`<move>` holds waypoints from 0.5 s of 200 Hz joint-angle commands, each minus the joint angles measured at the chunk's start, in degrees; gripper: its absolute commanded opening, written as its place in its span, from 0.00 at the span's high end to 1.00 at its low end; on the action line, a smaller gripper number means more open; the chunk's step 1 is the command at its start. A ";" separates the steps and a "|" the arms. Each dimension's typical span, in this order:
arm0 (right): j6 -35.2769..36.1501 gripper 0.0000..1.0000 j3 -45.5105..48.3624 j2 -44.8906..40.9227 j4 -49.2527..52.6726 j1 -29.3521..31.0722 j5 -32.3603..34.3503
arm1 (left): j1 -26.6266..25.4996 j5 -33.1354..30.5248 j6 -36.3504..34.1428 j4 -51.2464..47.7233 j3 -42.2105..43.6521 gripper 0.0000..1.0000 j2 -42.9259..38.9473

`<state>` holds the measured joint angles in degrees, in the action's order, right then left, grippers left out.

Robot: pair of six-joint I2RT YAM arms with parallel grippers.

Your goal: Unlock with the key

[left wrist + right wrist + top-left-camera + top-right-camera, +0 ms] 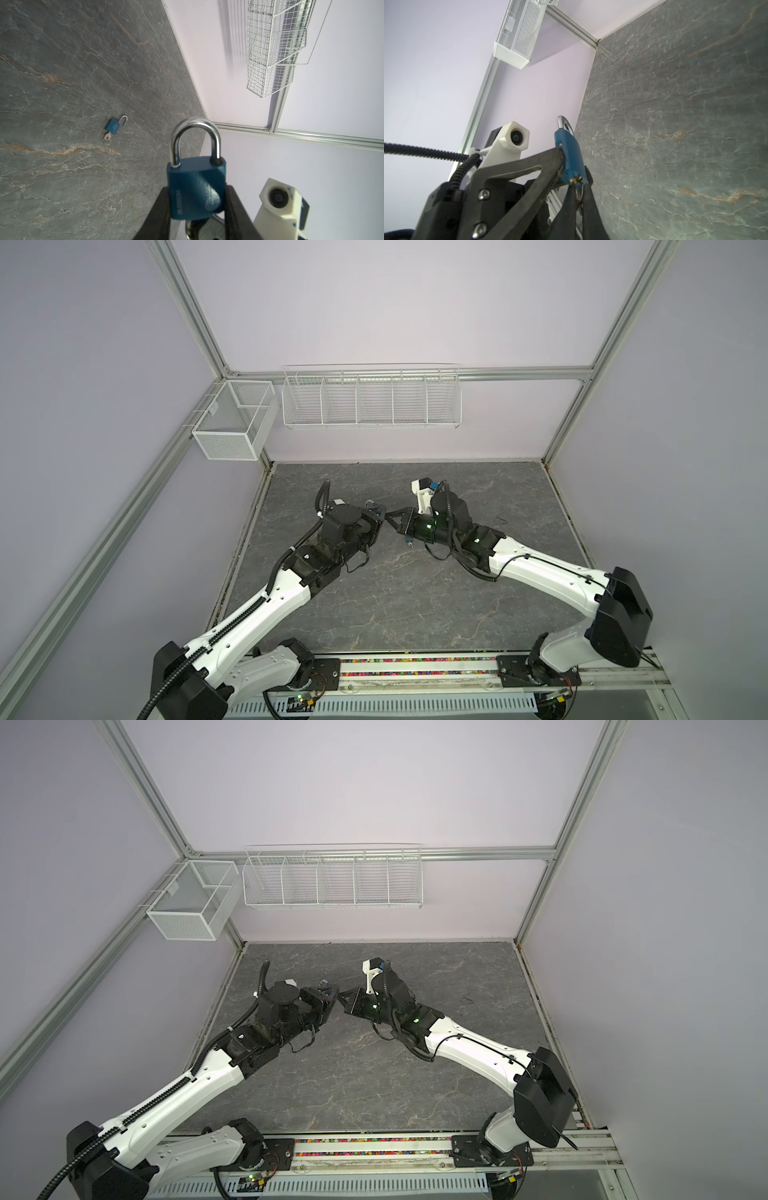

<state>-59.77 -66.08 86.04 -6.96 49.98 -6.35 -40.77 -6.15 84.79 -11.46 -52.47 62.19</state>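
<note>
The left gripper (197, 209) is holding the blue padlock (195, 185) in the air above the middle of the grey stone-patterned surface (395, 605), its fingers (160, 214) clenching opposite sides of the lock's body. The silver shackle (195, 133) is sitting with both legs down in the body, so the padlock is showing as locked. The right gripper (578, 190) is meeting it from the other side. In both top views the two grippers are nearly touching tip to tip, the left gripper (376, 519) just beside the right gripper (390, 517). In the right wrist view the right fingers (569, 205) are pinching together directly under the bottom end of the padlock (569, 155), with a thin ring showing between them. In the left wrist view the key (209, 227) is appearing as a blurred silver shape right below the lock's body, so the right fingers are grasping the key at the keyhole end. How far it is sitting in the lock cannot be told. A second padlock (115, 126) is lying flat on the surface almost beneath the right gripper, its shackle swung open and a second key (107, 137) sticking out of its bottom.
</note>
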 commanded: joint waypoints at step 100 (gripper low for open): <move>-26.63 0.94 6.04 -4.96 -16.00 0.75 -2.29 | -0.58 1.63 -0.32 13.22 2.76 1.00 1.53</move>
<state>-78.85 -60.31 83.35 -17.08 49.21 -5.48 -40.88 -4.89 84.62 -3.29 -50.28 62.37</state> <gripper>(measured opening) 0.076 0.337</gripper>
